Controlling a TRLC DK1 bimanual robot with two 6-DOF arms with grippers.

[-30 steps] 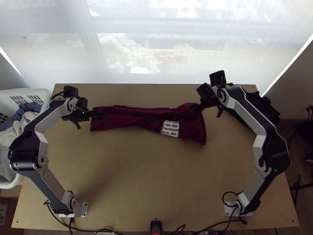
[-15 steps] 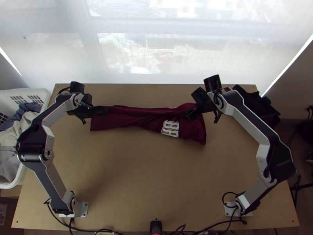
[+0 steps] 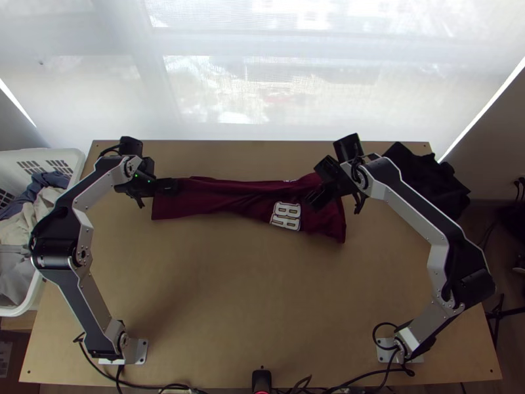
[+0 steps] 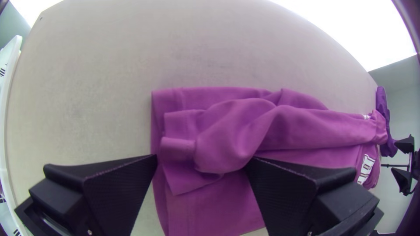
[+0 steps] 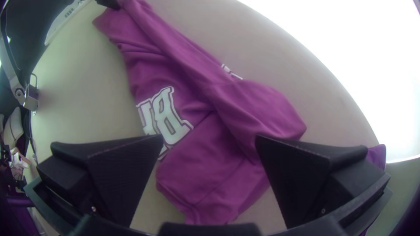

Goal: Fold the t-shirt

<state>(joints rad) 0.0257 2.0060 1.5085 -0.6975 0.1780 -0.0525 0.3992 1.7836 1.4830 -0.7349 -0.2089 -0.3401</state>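
The t-shirt lies on the table between the two grippers, in a long, rumpled strip, its layers laid unevenly over one another. One end lies under the left gripper, with overlapping hems and a loose pucker of cloth between its fingers. The wider end lies under the right gripper, with a thick fold running between that gripper's fingers and the white lettering just beside them, towards the left gripper.

Both grippers stand with their fingers apart, neither clamped on cloth; whether the fingertips touch it, I cannot tell.

Out past the right gripper, at the table's far corner, a dark cloth sits in a heap. Out past the left gripper, over on the far side of the left arm, is the laundry basket.

The step in hand looks like taking hold of both ends, the lengthwise fold being roughly made but not neat. The next move likely calls for each gripper to settle a little lower and close on all the layers together, then draw the strip straight. If only the top layer is caught, the fold could slide open.
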